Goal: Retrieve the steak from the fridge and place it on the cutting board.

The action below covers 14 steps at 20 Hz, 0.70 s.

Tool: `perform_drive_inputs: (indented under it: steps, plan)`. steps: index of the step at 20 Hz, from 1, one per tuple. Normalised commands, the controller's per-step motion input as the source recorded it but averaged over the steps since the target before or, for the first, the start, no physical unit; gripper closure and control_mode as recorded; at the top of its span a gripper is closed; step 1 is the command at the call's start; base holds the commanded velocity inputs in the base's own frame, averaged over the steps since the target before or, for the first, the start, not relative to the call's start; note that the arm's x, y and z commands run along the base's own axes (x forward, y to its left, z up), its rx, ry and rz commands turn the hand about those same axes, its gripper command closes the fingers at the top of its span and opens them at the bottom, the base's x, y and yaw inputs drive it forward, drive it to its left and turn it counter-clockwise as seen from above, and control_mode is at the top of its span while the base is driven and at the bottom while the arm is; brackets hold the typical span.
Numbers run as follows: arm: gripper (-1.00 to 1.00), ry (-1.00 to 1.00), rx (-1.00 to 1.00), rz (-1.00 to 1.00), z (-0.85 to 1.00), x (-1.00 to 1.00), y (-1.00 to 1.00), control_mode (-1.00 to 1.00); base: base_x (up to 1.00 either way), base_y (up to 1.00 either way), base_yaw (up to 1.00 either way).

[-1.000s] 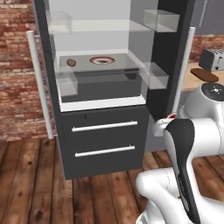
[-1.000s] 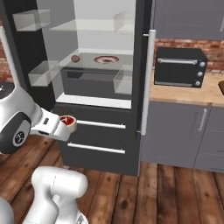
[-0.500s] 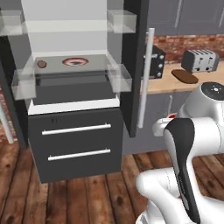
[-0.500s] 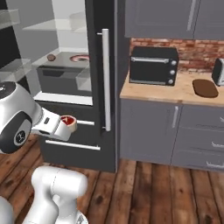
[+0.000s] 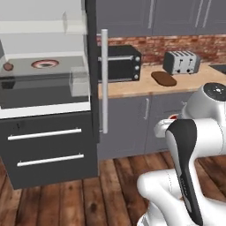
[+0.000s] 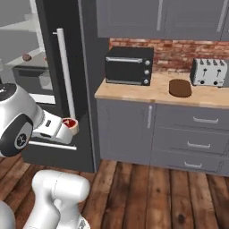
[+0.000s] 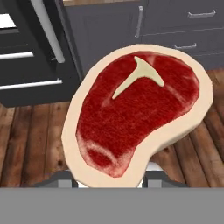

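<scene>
The steak (image 7: 140, 109), red with a pale fat rim and a white T-shaped streak, looms close in the hand view and hides the fingertips behind it. My gripper (image 6: 69, 125) is shut on it at the end of the forearm, low in front of the fridge (image 6: 87, 67). A sliver of the steak (image 5: 173, 118) peeks out beside the arm in the left base view. The fridge (image 5: 48, 145) stands open at the left, its pale shelves showing. The dark brown cutting board (image 6: 180, 87) lies on the wooden counter next to the toaster (image 6: 209, 72); the cutting board (image 5: 163, 78) is far from the gripper.
A black countertop oven (image 6: 129, 65) sits on the counter beside the fridge. A red-rimmed plate (image 5: 45, 64) and a brown lump (image 5: 7, 66) rest on a fridge shelf. The fridge's long bar handle (image 5: 104, 79) juts out. Grey cabinets (image 6: 188, 138) stand below the counter, over wooden floor.
The whole scene has slid left in both base views: the base has moved right, bringing the counter, oven, toaster and board into view. The steak stays in the gripper.
</scene>
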Motion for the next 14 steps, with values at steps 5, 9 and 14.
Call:
perform_drive_inputs:
  steps: [5, 9, 14]
  plan:
    - [1.0, 0.0, 0.0, 0.0, 0.0, 0.0, 0.0, 1.0, 0.21, -0.79, -0.04]
    - [1.0, 0.0, 0.0, 0.0, 0.0, 0.0, 0.0, 1.0, 0.38, -0.66, 0.0]
    - [1.0, 0.0, 0.0, 0.0, 0.0, 0.0, 0.0, 1.0, 0.68, -0.58, 0.0]
